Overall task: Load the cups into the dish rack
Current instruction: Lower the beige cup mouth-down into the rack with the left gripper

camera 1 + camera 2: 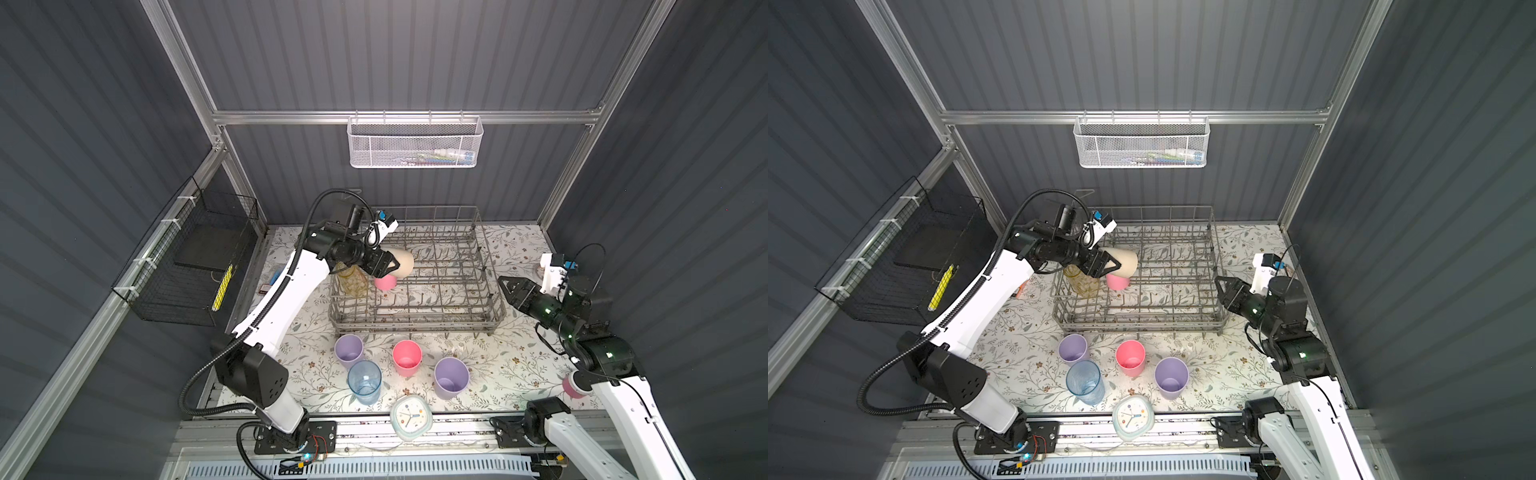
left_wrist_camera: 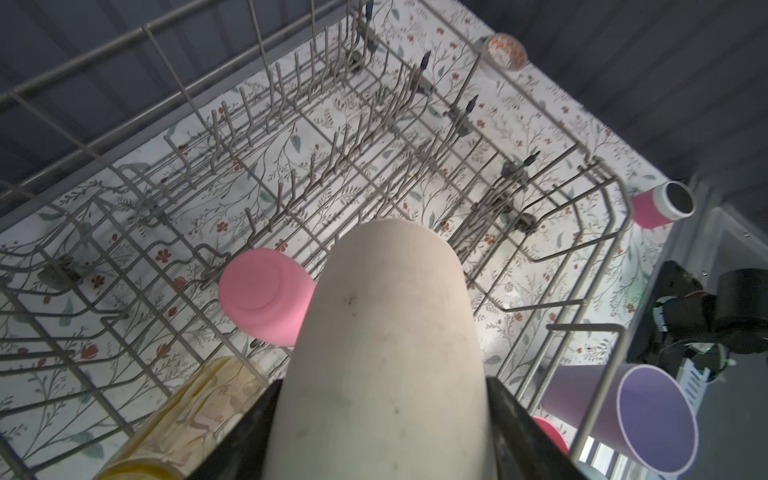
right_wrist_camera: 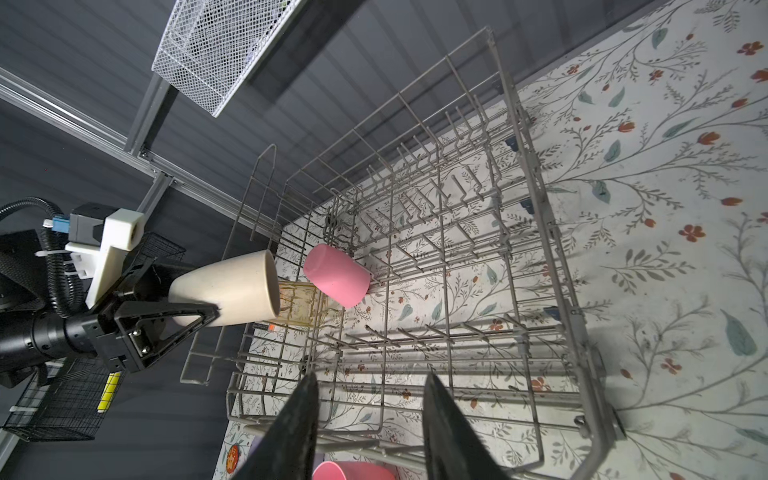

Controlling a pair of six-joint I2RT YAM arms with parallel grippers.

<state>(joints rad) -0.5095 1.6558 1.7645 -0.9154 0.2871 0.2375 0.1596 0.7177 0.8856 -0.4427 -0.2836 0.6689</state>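
Beige cup (image 1: 404,263) held sideways in L gripper (image 1: 390,266) over dish rack (image 1: 415,322); R gripper (image 1: 506,286) jaws apart.

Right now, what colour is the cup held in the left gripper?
Beige; the cup shows best in the right wrist view.

The left arm is shown extended forward, the left gripper (image 1: 390,266) clamped on a beige cup (image 1: 404,262) tipped sideways. The right gripper (image 1: 504,288) is pointed leftward, jaws parted.

Floral table (image 1: 519,365) — dish rack (image 1: 415,321), four upright cups (image 1: 407,357), clock (image 1: 411,417)
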